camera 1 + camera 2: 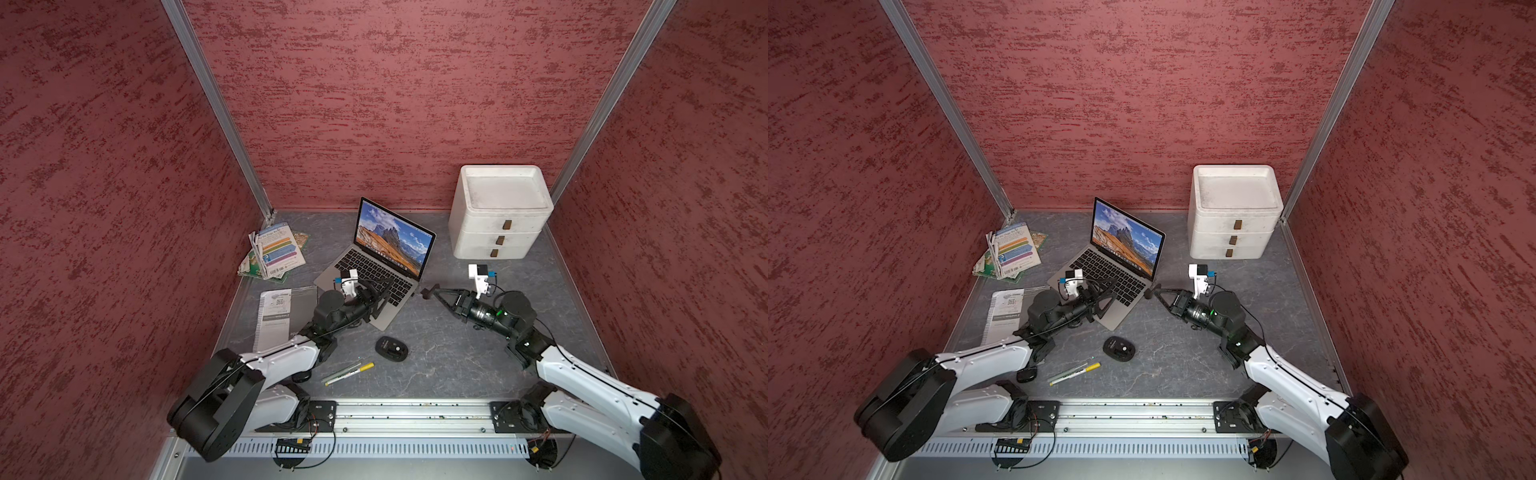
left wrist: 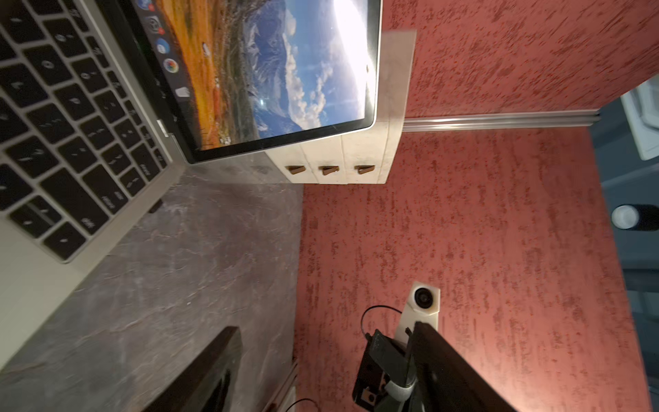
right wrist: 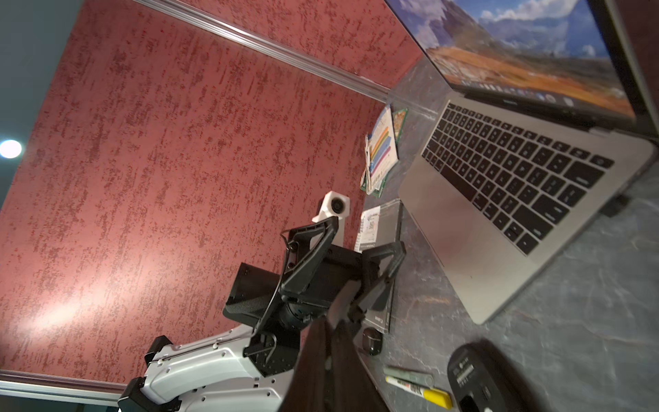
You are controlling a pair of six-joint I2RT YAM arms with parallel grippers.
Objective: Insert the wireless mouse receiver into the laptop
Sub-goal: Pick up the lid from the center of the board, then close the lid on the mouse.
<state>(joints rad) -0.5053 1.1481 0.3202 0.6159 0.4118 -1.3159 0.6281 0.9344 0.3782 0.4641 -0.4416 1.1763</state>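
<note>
The laptop (image 1: 376,268) stands open in the middle of the table, its screen showing mountains under a blue sky. A short dark stub (image 3: 615,207) sticks out of its right side edge. My left gripper (image 1: 390,291) hovers over the laptop's front right corner, open wide, with nothing between its fingers (image 2: 217,356). My right gripper (image 1: 429,291) points at it from the right, just off the laptop's right edge. It is shut on a small dark piece at its tips, the wireless mouse receiver (image 1: 423,292). In the right wrist view the shut tips (image 3: 351,309) aim between the left fingers.
A black mouse (image 1: 390,348) lies belly up in front of the laptop, with pens (image 1: 349,372) beside it. A small black cover (image 1: 1025,374) lies under the left arm. A white drawer unit (image 1: 498,216) stands back right. Booklets (image 1: 274,253) and a manual (image 1: 276,316) lie left.
</note>
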